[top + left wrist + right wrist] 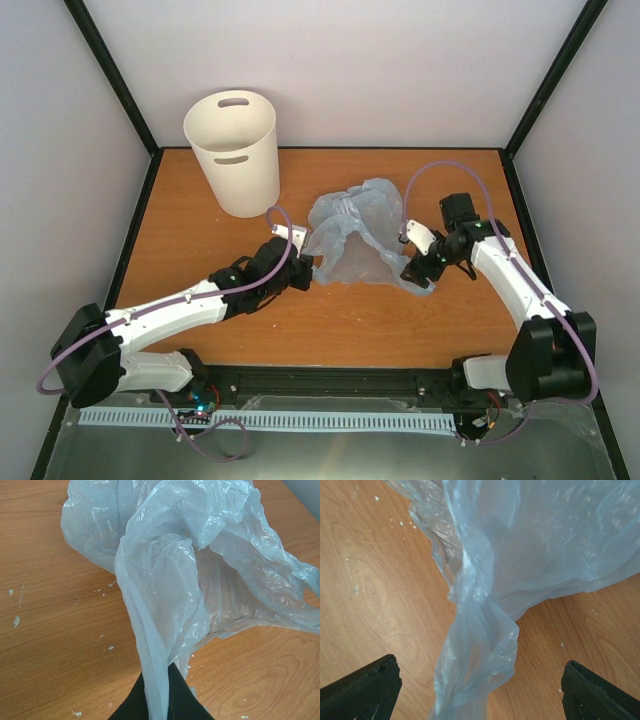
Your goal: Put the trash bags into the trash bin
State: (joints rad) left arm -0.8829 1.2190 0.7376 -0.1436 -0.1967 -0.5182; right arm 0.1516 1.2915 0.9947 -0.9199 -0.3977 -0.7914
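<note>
So the trash bag (352, 235) was lying crumpled on the tabletop (190, 240), roughly in the middle and a bit toward the right edge. It's pale blue, see-through and super crinkly, puffed up rather than flat. The trash bin (232, 150) stood upright in the far left corner, well apart from the bag, its mouth open to the camera and nothing I could see inside.

The left gripper (303, 272) was clamped tight on the bag's near-left end. From the left wrist view, a bunched strip of plastic ran straight down into the pinched black fingers (180, 702).

The right gripper (420, 274) sat at the bag's near-right end with its jaws spread wide and holding nothing. In the right wrist view, a twisted rope of the plastic hung between the two fingers (365, 687) with bare wood showing on both sides, so it wasn't touching either one.

There were also little white specks (16, 621) scattered on the wood near the bag.
</note>
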